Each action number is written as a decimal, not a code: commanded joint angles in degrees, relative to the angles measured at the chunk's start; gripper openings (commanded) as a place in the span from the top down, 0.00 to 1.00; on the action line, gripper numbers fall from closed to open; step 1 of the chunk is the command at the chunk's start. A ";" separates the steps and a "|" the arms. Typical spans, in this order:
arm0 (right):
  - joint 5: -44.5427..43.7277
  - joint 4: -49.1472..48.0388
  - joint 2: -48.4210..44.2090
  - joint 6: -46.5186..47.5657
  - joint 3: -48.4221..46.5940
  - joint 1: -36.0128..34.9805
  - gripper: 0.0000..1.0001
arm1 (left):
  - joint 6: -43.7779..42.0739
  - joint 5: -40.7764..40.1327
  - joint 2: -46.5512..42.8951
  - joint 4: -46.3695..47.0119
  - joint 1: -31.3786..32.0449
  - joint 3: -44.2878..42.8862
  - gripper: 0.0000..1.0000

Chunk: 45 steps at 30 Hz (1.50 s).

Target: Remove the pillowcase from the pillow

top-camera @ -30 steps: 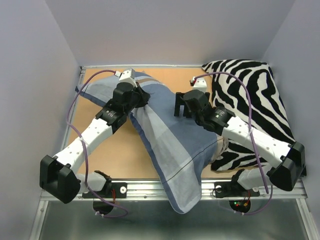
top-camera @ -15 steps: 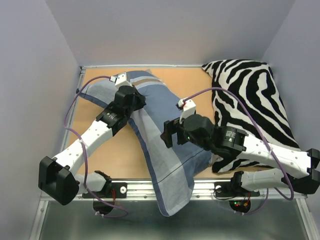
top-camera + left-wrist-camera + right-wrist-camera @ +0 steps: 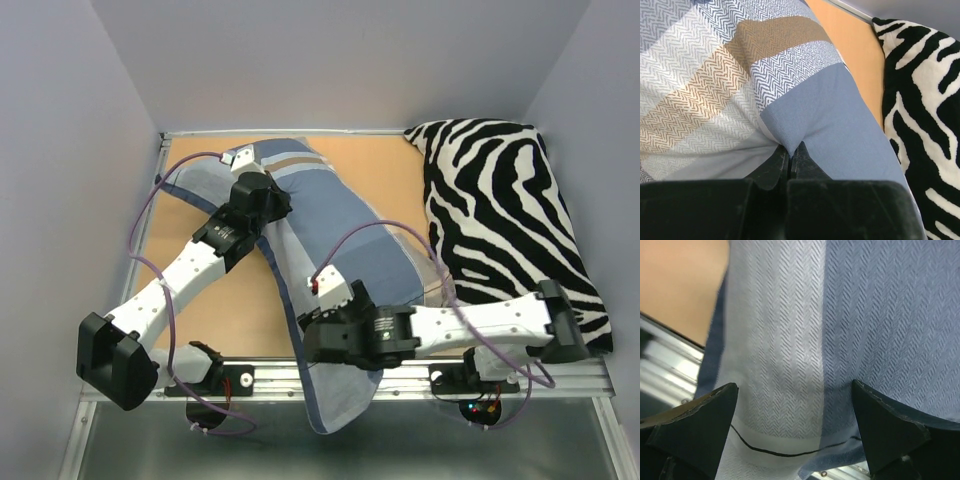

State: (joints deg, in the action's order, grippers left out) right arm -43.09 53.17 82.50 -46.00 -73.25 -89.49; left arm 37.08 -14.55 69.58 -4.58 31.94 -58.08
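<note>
Pillowcase lies diagonally across the table, its near end hanging over the front rail, with a cushion along its right. The left gripper pinches a fold at the far end. The right gripper, gaping and empty, hovers low over the near end.

The pillowcase lay slantwise across the table, near end drooping over the front edge. Left gripper sat on its far striped end, right gripper low over the near end, zebra cushion off to the right.
</note>
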 commanded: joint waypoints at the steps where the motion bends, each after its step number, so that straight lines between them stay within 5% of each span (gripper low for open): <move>1: -8.14 20.37 9.51 -19.63 -1.73 -2.53 0.00 | -1.57 -1.01 -4.27 5.46 0.49 -2.03 1.00; 6: -12.00 22.60 10.93 -27.38 0.75 -2.53 0.05 | -3.59 -1.10 -8.40 1.51 2.15 -2.73 1.00; 10: -17.36 22.07 5.23 -24.33 -5.22 -2.26 0.63 | -5.17 -5.04 -11.13 -4.72 5.05 -4.92 1.00; 14: -18.61 14.80 -0.22 -9.85 -14.45 -2.18 0.83 | -6.23 -8.21 -13.42 -10.86 8.21 -8.35 1.00; 18: -12.21 -2.23 -5.50 10.00 -18.67 -2.18 0.83 | -7.02 -9.45 -13.95 -18.35 10.85 -16.77 1.00; 22: -8.68 -6.85 -7.09 15.15 -24.38 -0.52 0.80 | -9.83 -9.27 -11.41 -20.64 11.04 -24.34 0.98; 24: -2.04 -9.29 -7.79 16.63 -24.49 8.94 0.80 | -11.32 -9.45 -5.55 -22.57 11.12 -30.73 0.88; 29: 34.69 -19.66 -6.05 16.30 -5.03 43.43 0.83 | -13.35 -3.59 6.08 -19.52 7.97 -34.73 0.74; 31: 53.86 -29.05 -3.24 15.07 1.15 53.06 0.84 | -12.48 -0.15 11.43 -17.67 3.85 -34.90 0.77; 32: 59.12 -35.09 1.74 13.32 3.88 61.37 0.85 | -11.86 2.13 14.93 -16.35 2.96 -35.43 0.89; 35: 69.18 -38.57 13.16 12.95 2.96 69.43 0.89 | -11.68 3.47 21.70 -16.94 1.11 -40.76 0.98; 39: 70.77 -40.69 19.70 10.23 -0.91 71.56 0.90 | -12.47 3.73 26.48 -17.65 0.75 -44.64 0.98; 40: 71.39 -40.77 21.89 9.62 -3.01 72.09 0.90 | -12.56 3.04 26.83 -18.53 0.66 -45.27 0.93; 41: 71.04 -40.77 23.13 9.18 -4.34 73.05 0.90 | -12.47 2.68 26.66 -18.36 0.75 -45.27 0.75; 44: 72.44 -40.69 26.99 7.68 -8.20 75.51 0.90 | -11.95 1.46 21.58 -13.99 0.75 -40.72 0.45; 45: 72.53 -40.60 27.88 7.24 -9.09 75.95 0.89 | -11.94 0.84 19.82 -13.01 0.75 -39.23 0.42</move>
State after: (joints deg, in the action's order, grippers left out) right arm 30.09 10.79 103.77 -38.06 -79.29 -15.46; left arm 25.36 -12.93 98.21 -21.10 32.25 -98.30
